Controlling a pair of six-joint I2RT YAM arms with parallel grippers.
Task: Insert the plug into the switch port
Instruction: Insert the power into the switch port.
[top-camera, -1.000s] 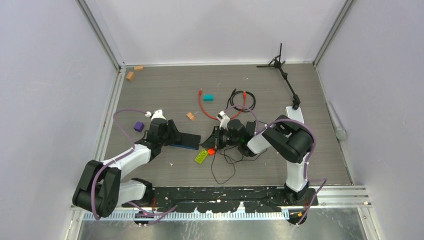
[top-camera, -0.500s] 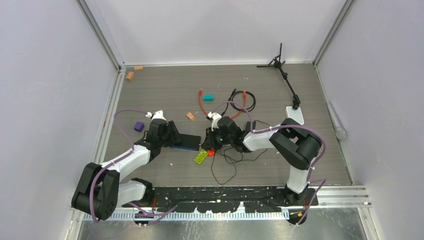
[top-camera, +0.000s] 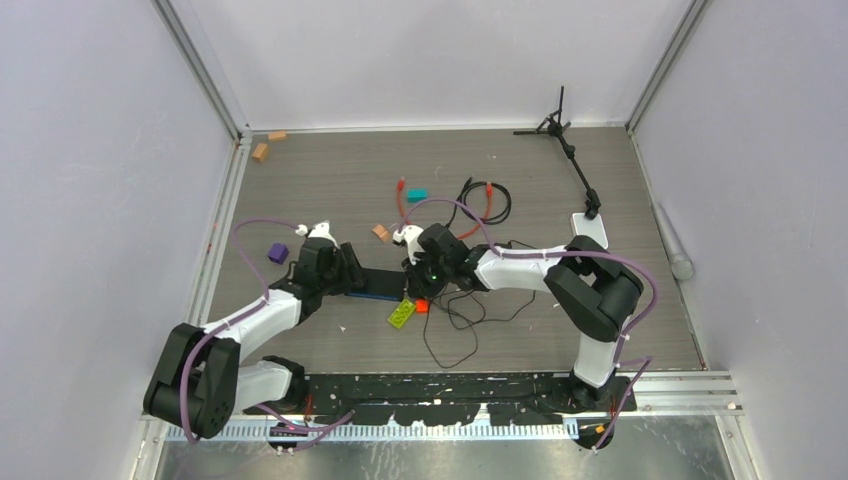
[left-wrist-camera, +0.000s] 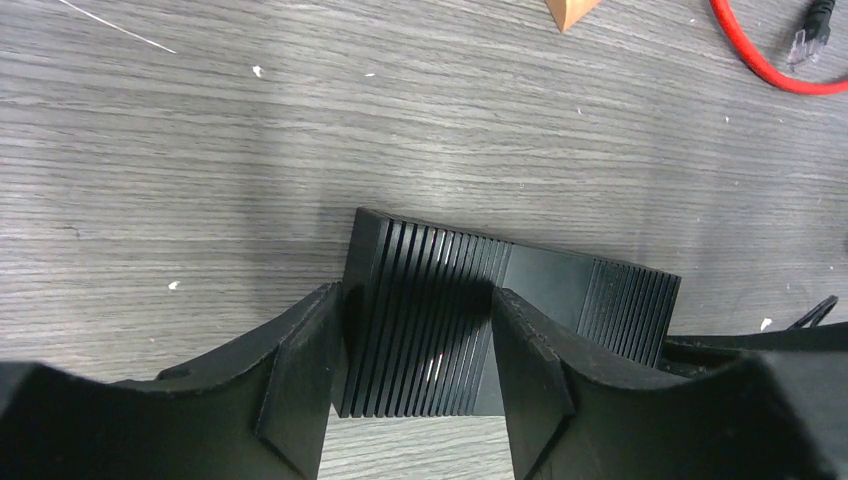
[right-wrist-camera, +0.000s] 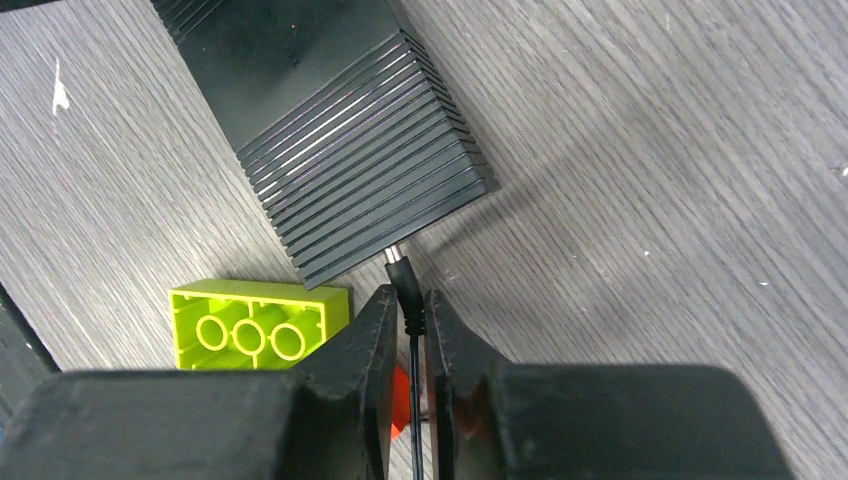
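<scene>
The switch (top-camera: 375, 283) is a black ribbed box lying flat on the table. My left gripper (top-camera: 348, 272) is shut on its ribbed end (left-wrist-camera: 420, 300), one finger at the short end, the other over the ribbed top. The plug (right-wrist-camera: 405, 282) is a black barrel connector on a thin black wire (top-camera: 450, 330). My right gripper (right-wrist-camera: 407, 300) is shut on it just behind the tip. The metal tip meets the switch's end face (right-wrist-camera: 400, 220) at a port; how deep it sits I cannot tell. In the top view, my right gripper (top-camera: 412, 280) hides the plug.
A lime brick (right-wrist-camera: 260, 325) and a small red piece (top-camera: 422, 304) lie beside the plug. A red cable (top-camera: 403, 212) with clear connectors, a teal block (top-camera: 416, 195), a coiled black cable (top-camera: 487, 200), tan blocks (top-camera: 380, 232), a purple block (top-camera: 277, 253) and a black stand (top-camera: 565, 140) lie farther off.
My right gripper has turned, its fingertips staying about where they were at the switch's end. The left gripper has stayed on the switch.
</scene>
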